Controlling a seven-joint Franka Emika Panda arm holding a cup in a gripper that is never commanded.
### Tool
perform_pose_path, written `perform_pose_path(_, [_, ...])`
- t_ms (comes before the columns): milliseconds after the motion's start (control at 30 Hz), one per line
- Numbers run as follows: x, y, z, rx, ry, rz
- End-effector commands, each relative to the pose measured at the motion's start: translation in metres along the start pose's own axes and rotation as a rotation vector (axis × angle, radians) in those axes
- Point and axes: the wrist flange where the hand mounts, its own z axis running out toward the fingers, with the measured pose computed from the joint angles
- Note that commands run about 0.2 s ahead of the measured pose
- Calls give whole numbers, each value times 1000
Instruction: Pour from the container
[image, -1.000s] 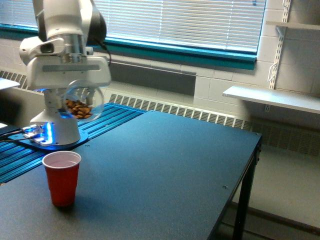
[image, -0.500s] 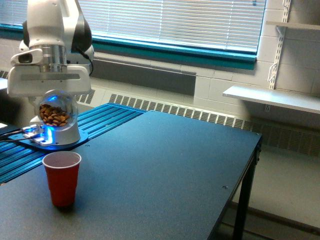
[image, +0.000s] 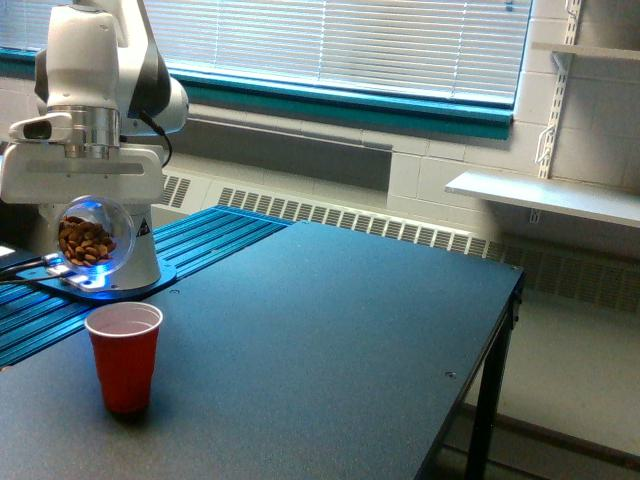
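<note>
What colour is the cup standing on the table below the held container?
Red, with a pale inside at the rim: the cup shows clearly in the exterior view, the only one given.

The arm (image: 90, 80) is glossy white with black joints, a silver wrist ring and a blue-lit base.

So the surface here is a dark, matte table (image: 340, 330) with a black leg at the corner on the exterior view's right. Only thing sitting on the dark top is a red cup (image: 124, 356), upright and open-mouthed, a bit below the gripper's jar and slightly toward the exterior view's right of it. Behind the cup there's a ribbed teal-blue strip (image: 215, 235) with the arm's round base (image: 118, 280), lit blue, standing on it.
</note>
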Motion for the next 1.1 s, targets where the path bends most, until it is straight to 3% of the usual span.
perform_pose_path(33, [-13, 2, 11, -33, -28, 19])
perform_pose_path(600, [-32, -10, 31, -111, -53, -86])
perform_pose_path(1100, [-34, -19, 39, -164, -51, -126])
